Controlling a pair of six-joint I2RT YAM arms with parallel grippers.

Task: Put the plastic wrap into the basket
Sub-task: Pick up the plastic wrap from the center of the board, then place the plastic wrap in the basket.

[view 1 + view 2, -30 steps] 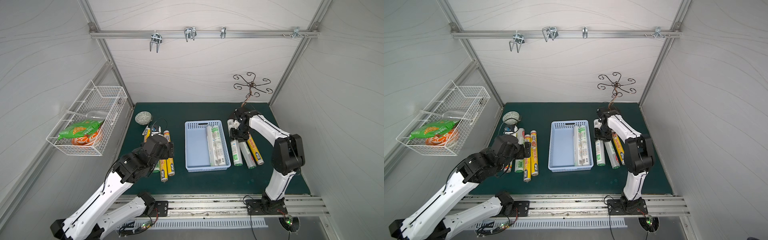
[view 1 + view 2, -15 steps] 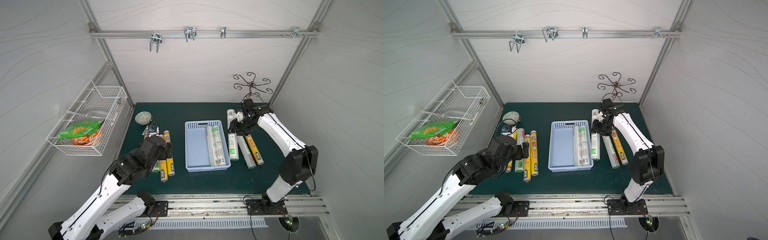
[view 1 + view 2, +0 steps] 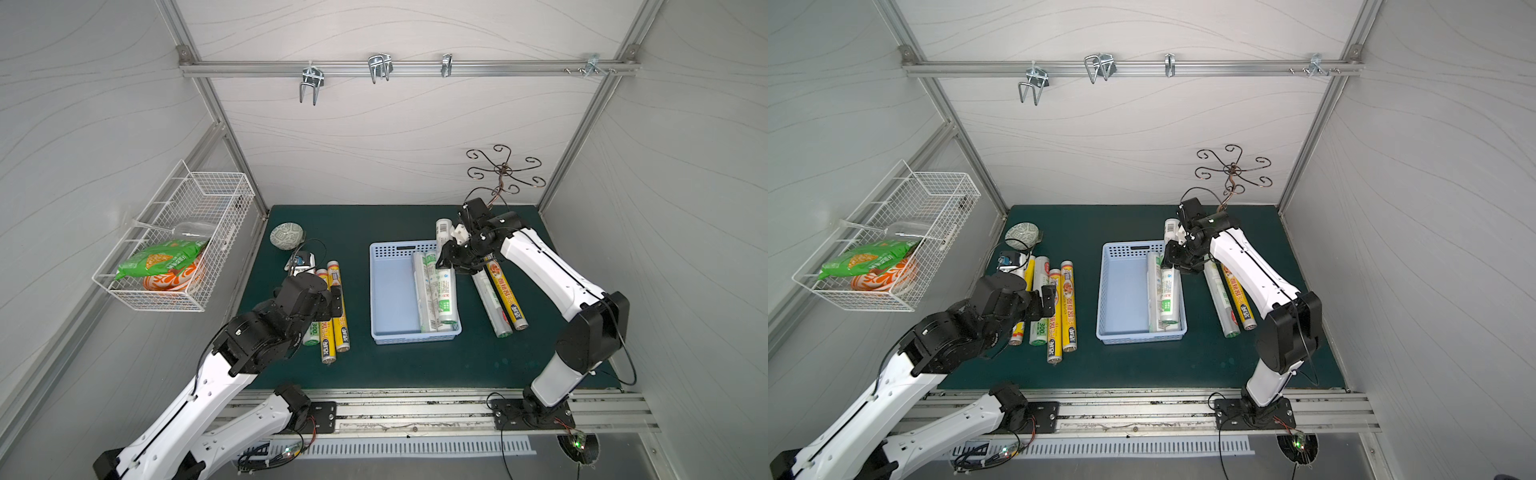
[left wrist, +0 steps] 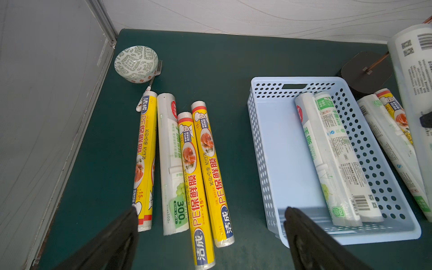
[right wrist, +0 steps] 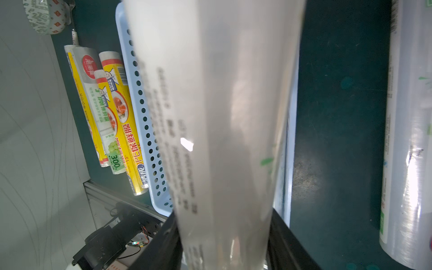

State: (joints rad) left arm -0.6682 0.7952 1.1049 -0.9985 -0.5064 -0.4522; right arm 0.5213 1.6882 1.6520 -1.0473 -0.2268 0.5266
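Observation:
The light blue basket [image 3: 392, 291] [image 3: 1121, 291] [image 4: 287, 152] stands mid-mat with two white plastic wrap rolls [image 3: 424, 291] [image 4: 327, 152] along its right side. My right gripper [image 3: 451, 259] [image 3: 1177, 259] [image 5: 224, 233] is shut on another white roll [image 3: 444, 232] [image 5: 222, 117], held tilted above the basket's right rim [image 5: 145, 117]. A clear roll [image 3: 490, 299] and a yellow one [image 3: 505, 295] lie right of the basket. Several rolls, mostly yellow [image 3: 338, 307] [image 4: 205, 168], lie left of it. My left gripper [image 3: 332, 299] [image 4: 210, 212] hovers open over their near ends, holding nothing.
A patterned bowl [image 3: 286, 236] [image 4: 135, 63] and a fork [image 4: 152, 79] sit at the back left of the mat. A white wire basket [image 3: 178, 245] with snack packs hangs on the left wall. A metal hook stand [image 3: 503, 174] rises at the back right, behind the right arm.
My right gripper has lifted a white roll off the mat from the group right of the basket and carried it left, over the basket's right rim. The left arm has barely moved.

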